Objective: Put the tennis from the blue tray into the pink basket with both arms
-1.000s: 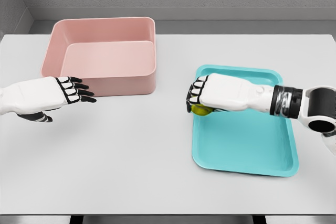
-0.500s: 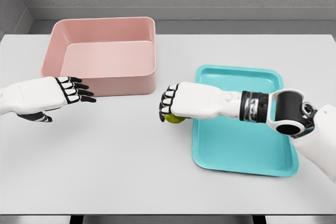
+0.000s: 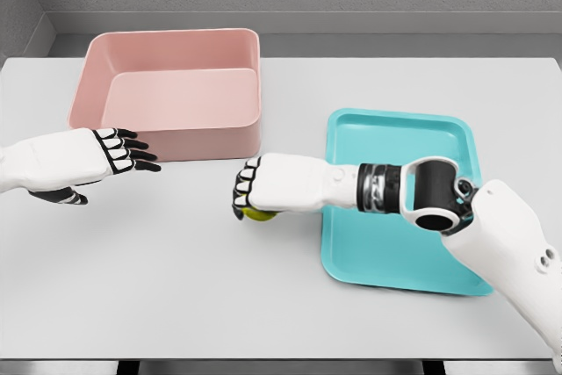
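While resting on the white table (image 3: 263, 305), pink basket (image 3: 105, 76) and blue tray (image 3: 465, 142) both bare inside. Since a second ago, gone from tray: tennis ball (image 3: 257, 213), now over table between them, clasped under right hand (image 3: 268, 186). Left hand (image 3: 83, 160) flat, fingers extended, unchanged.

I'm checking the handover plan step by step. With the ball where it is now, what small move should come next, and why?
Probably carry the right robot hand a little further left toward the left robot hand. It is curled over the tennis ball, already clear of the blue tray, while the left one waits open in front of the pink basket with a gap between them.
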Tool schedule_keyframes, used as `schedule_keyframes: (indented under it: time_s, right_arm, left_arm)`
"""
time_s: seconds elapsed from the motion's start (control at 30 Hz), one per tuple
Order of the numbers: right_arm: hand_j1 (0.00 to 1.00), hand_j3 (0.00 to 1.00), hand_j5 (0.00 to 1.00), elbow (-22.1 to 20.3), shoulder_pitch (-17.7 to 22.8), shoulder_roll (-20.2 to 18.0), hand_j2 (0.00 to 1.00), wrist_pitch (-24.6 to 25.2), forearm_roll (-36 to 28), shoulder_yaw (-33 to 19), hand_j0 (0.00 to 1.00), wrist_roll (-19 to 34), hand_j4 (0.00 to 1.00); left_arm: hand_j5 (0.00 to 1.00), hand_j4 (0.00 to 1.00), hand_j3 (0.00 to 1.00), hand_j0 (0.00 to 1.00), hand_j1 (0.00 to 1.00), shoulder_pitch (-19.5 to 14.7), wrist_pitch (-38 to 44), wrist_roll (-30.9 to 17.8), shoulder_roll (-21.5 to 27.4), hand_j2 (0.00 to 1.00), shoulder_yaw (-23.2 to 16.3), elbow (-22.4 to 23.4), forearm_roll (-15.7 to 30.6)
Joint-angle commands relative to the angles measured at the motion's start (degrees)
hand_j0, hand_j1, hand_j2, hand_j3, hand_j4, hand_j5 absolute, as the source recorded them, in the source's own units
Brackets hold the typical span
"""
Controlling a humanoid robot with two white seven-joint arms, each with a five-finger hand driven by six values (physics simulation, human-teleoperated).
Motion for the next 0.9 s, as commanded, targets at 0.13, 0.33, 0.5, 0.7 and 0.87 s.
schedule_keyframes:
  time_s: [0.13, 0.33, 0.5, 0.7, 0.87]
  right_arm:
    - [0.53, 0.53, 0.53, 4.29, -0.09, 2.57, 0.53, 0.16, 1.68, 1.13, 0.53, -0.03, 0.53]
    - [0.7, 0.7, 0.7, 5.34, 0.09, 2.66, 0.7, 0.16, 2.21, 1.04, 0.7, -0.12, 0.7]
    - [0.99, 0.99, 0.99, 5.43, 0.35, 2.66, 0.99, 0.16, 2.12, 0.86, 0.99, -0.12, 0.99]
    - [0.99, 0.99, 0.99, 5.43, 0.44, 2.4, 0.99, 0.16, 2.12, 0.34, 0.99, -0.12, 0.99]
    - [0.99, 0.99, 0.99, 4.99, 0.35, -0.76, 0.99, 0.16, 1.85, -1.69, 0.99, -0.03, 0.99]
  left_arm:
    - [1.0, 1.0, 1.0, 1.0, 1.0, 0.0, 0.07, 0.03, 0.14, 1.0, 0.03, -0.05, 0.32]
    - [1.0, 1.0, 1.0, 1.0, 1.0, 0.0, 0.07, 0.03, 0.14, 1.0, 0.03, -0.05, 0.32]
    - [1.0, 1.0, 1.0, 1.0, 1.0, 0.0, 0.07, 0.03, 0.14, 1.0, 0.03, 0.04, 0.32]
    - [1.0, 1.0, 1.0, 1.0, 1.0, 0.0, 0.07, 0.03, 0.14, 1.0, 0.03, -0.05, 0.32]
    - [1.0, 1.0, 1.0, 1.0, 1.0, 0.0, 0.07, 0.03, 0.05, 1.0, 0.03, -0.05, 0.32]
